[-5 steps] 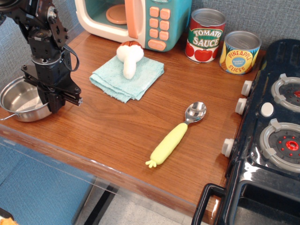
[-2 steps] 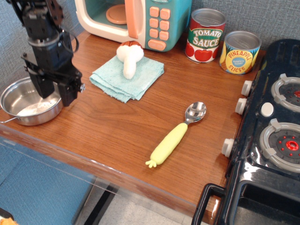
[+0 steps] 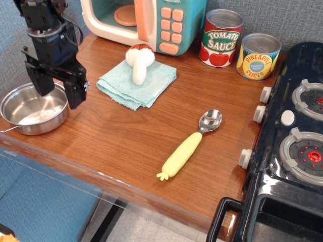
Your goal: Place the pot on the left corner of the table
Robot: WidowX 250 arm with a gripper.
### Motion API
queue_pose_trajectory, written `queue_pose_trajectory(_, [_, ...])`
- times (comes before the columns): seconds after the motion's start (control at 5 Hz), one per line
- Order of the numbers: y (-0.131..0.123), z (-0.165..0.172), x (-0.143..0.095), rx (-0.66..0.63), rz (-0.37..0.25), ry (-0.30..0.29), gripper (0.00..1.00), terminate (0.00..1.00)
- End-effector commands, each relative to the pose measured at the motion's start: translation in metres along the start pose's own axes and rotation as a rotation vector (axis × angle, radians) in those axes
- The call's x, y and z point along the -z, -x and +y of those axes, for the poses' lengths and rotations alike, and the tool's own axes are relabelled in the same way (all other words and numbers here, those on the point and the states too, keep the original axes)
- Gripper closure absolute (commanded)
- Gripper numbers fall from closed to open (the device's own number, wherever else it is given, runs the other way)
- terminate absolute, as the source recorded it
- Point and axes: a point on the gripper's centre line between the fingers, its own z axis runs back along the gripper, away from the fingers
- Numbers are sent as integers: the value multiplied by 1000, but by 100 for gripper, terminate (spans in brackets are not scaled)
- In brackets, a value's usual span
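Note:
The shiny steel pot (image 3: 28,112) sits flat on the brown wooden table (image 3: 126,136) at its front left corner, one thin wire handle pointing out over the front edge. My gripper (image 3: 57,91) hangs just above the pot's far right rim. Its two black fingers (image 3: 75,96) are spread apart with nothing between them. The pot is empty inside.
A light blue cloth (image 3: 137,83) with a toy mushroom (image 3: 139,62) lies mid-table. A yellow-handled spoon (image 3: 189,146) lies toward the front. A toy microwave (image 3: 146,22), a tomato sauce can (image 3: 221,38) and a pineapple can (image 3: 258,56) stand at the back. A dark toy stove (image 3: 287,151) stands at the right.
My gripper has let go of the pot's rim and risen, shifting slightly toward the back. The pot has settled flat at the front left corner.

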Motion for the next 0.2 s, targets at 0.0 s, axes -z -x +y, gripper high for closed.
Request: queue_pose_trajectory(0.0, [-3, 4, -17, -6, -37, -23, 0, 100])
